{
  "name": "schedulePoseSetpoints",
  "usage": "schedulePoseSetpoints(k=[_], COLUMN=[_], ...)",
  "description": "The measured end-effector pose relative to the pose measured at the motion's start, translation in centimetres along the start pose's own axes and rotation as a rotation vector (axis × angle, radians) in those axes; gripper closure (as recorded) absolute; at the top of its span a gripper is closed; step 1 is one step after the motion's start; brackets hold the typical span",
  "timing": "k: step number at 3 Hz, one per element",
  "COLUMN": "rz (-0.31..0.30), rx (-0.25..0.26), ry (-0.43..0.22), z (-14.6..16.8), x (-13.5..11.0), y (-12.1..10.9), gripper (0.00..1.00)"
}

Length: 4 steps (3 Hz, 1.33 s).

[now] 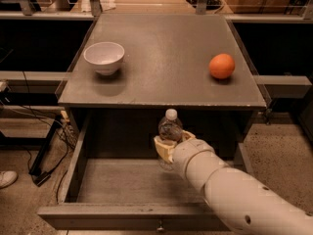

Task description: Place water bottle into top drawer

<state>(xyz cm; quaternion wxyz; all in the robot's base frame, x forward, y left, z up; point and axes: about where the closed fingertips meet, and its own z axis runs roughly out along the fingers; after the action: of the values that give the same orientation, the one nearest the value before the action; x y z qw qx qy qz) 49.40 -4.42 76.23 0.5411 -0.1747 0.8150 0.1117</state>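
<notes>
**Camera view (sole view)**

- Table top [166, 48]: flat grey surface directly above the drawer opening.
- White bowl [104, 58]: upright, on the left part of the table top.
- Orange [222, 65]: on the right part of the table top, well apart from the bowl.
- Top drawer [112, 182]: pulled out toward the camera, interior exposed. Its grey floor carries nothing apart from whatever the bottle and arm cover. The front panel runs along the lower edge, with the knob [159, 226] at its centre.
- Water bottle [170, 129]: upright, white cap uppermost, inside the drawer's outline near the middle of its back half. The cap reaches up to about the table's front edge. Whether the base touches the drawer floor cannot be told.
- Gripper [166, 149]: over the open drawer, its tan fingers [161, 148] pinching the bottle around the lower body. The arm [234, 190] enters from the lower right, crossing the drawer's right front corner.
- Floor items: a shoe [7, 178] and cables [44, 155] to the left of the unit.

**Task status (judgement)**

- Done: drawer open, bottle grasped and brought over the drawer cavity.
- Left: lower the bottle until it rests on the drawer floor, spread the fingers, and lift the arm clear.
- Progress: late stage, with only release outstanding.
- Risk: a tall, light bottle may topple if let go above the floor.
</notes>
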Motion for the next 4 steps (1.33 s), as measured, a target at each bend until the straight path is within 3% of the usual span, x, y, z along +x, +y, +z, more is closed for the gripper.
schedulePoseSetpoints(k=[4], rz=[0.031], rx=[0.049], ry=[-0.011], z=[2.8], x=[1.3], y=[-1.6], gripper=[1.00])
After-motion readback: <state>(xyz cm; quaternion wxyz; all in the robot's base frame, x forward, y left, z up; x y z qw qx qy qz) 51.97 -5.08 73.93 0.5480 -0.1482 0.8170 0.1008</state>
